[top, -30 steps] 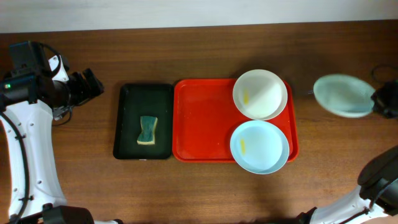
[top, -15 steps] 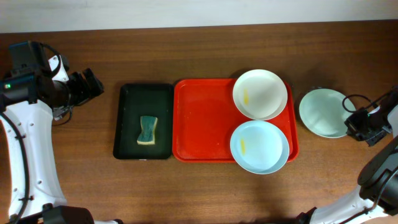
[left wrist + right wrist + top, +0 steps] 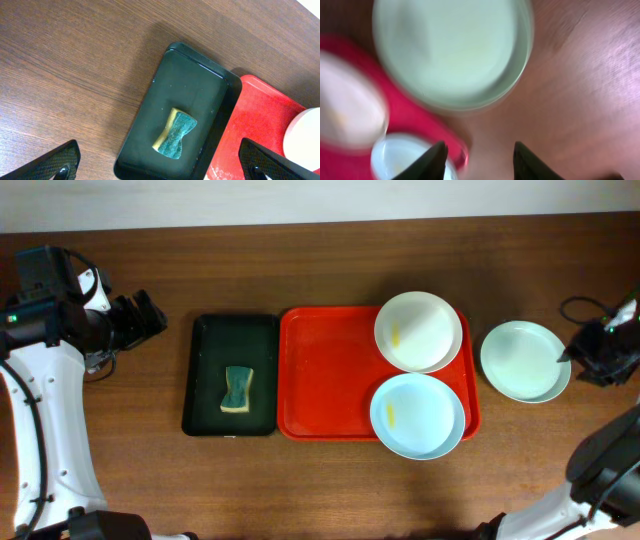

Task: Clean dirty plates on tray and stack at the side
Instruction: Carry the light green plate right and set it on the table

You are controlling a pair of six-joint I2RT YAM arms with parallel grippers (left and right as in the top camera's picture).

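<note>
The red tray (image 3: 325,380) holds a white plate (image 3: 418,330) at its back right and a pale blue plate (image 3: 417,415) at its front right, each with a small yellow smear. A pale green plate (image 3: 524,360) lies flat on the table just right of the tray. My right gripper (image 3: 582,360) is open and empty just right of that plate. In the blurred right wrist view the gripper (image 3: 480,162) is apart from the green plate (image 3: 450,50). My left gripper (image 3: 145,320) is open and empty at the far left, also seen in its wrist view (image 3: 160,167).
A black tray (image 3: 205,350) left of the red tray holds a green and yellow sponge (image 3: 237,389), also seen in the left wrist view (image 3: 176,134). A black cable (image 3: 585,305) loops from my right gripper.
My right gripper carried the pale green plate from the far right to the table beside the red tray and let it go. The left arm has not moved.
</note>
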